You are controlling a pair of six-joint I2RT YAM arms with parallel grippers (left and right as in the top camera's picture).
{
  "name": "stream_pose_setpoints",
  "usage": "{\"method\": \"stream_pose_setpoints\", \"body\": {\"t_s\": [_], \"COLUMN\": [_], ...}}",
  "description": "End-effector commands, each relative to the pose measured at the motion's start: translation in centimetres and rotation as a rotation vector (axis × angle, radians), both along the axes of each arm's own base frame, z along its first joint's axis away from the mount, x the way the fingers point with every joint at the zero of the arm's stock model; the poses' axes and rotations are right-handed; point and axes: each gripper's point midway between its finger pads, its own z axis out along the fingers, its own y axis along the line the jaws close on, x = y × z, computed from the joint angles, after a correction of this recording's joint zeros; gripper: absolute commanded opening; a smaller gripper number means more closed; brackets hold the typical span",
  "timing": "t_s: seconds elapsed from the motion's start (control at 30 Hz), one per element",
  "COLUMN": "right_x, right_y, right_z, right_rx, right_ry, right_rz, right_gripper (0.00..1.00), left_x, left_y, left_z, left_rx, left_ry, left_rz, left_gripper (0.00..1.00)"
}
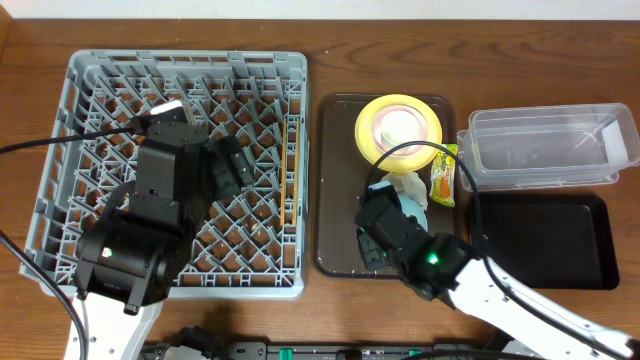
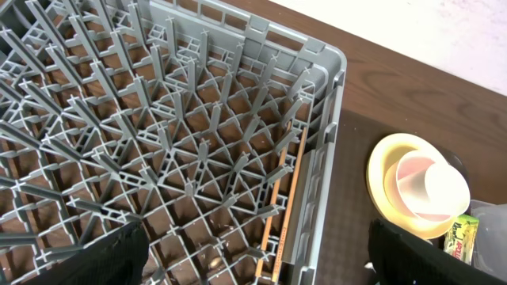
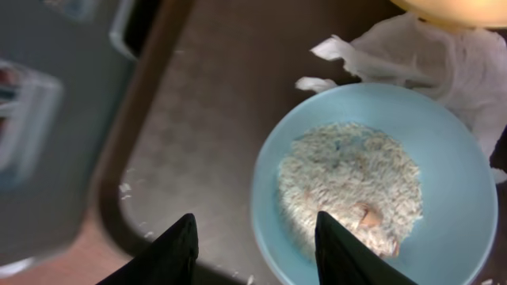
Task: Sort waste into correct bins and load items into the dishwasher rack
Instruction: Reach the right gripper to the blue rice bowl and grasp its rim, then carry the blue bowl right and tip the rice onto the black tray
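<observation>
Thin wooden chopsticks (image 2: 287, 190) sit in your grey lattice rack (image 1: 255, 230); the clear plastic tub (image 1: 540, 145) and shallow black tub (image 1: 545, 240) look empty. Your right gripper (image 3: 257, 249) hangs spread over the rice-filled light blue bowl (image 3: 455, 198); your left gripper (image 2: 253, 261) is spread too.

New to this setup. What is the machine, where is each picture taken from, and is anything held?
Two robot arms stand at a table, each ending in a two-finger gripper. One picture looks down from above; the other two come from wrist cameras. The left gripper hangs open over the grey dishwasher rack, where chopsticks lie along one wall. The right gripper is open above a blue bowl of rice scraps on the brown tray, near a napkin and yellow plate. A clear tub and a black tub sit alongside. Nothing is held.
</observation>
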Motion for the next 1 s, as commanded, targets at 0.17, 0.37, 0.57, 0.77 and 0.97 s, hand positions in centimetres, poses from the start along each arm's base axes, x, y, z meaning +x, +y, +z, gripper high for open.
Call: {"method": "stream_pose_setpoints", "body": {"t_s": [0.17,0.37,0.57,0.77,0.97], "right_x": [0.2,0.1,0.4,0.2,-0.5], "right_y": [-1.0,-1.0,-0.8,-1.1,-2.4], "right_z": [-4.4,-5.0,-3.8,-1.5,-0.1], "right_rx": [-0.139,-0.151,-0.120,-0.092,-0.108], "right_ry": [0.037,0.050,0.022,-0.017,-0.032], "right_rz": [-0.002,-0.001,-0.002,0.015,0.021], "right_gripper": [0.28,0.01,0.01,0.01,0.01], "left_x": [0.1,0.1,0.1,0.1,0.1], "left_y": [0.3,0.3,0.3,0.3,0.3], "left_z": [0.5,0.5,0.5,0.5,0.5], "left_rx": [0.009,0.009,0.009,0.009,0.009], "left_ry": [-0.012,-0.012,-0.012,-0.012,-0.012], "left_rz": [0.010,0.010,0.010,0.010,0.010], "left_gripper": [0.90,0.90,0.90,0.90,0.90]}}
